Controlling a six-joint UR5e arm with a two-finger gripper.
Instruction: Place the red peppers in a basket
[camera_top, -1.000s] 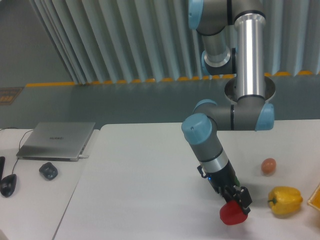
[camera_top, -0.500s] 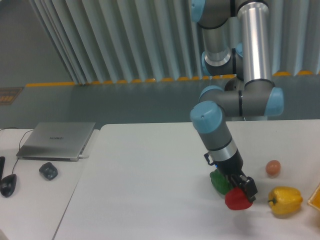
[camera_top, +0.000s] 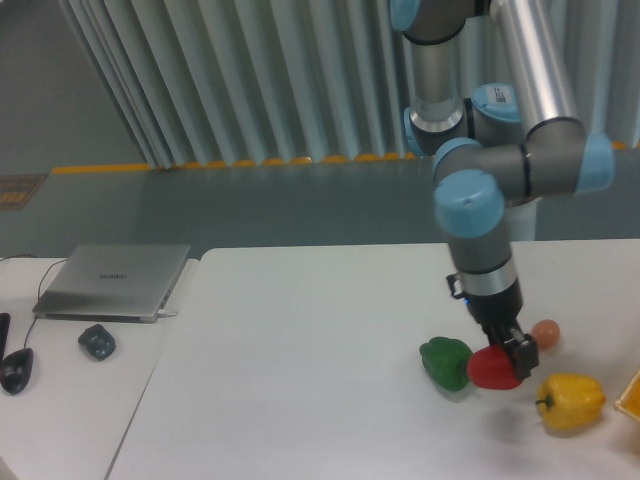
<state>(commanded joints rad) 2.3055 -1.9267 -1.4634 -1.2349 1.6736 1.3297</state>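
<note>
My gripper (camera_top: 512, 358) is shut on the red pepper (camera_top: 493, 370) and holds it well above the table, at the right. The pepper is glossy red and hangs under the black fingers. It sits between a green bell pepper (camera_top: 445, 362) on its left and a yellow bell pepper (camera_top: 571, 400) on its lower right. A small orange-yellow corner of the basket (camera_top: 632, 393) shows at the right edge of the view.
A small orange-brown round object (camera_top: 545, 333) lies just behind the gripper. A closed laptop (camera_top: 115, 280), a mouse (camera_top: 97, 342) and another dark device (camera_top: 14, 369) lie on the left table. The robot base stands at the back right.
The arm has swung to the right and carried the red pepper with it, lifting it slightly. The green pepper, hidden behind the arm before, now shows to the left of the red one.
</note>
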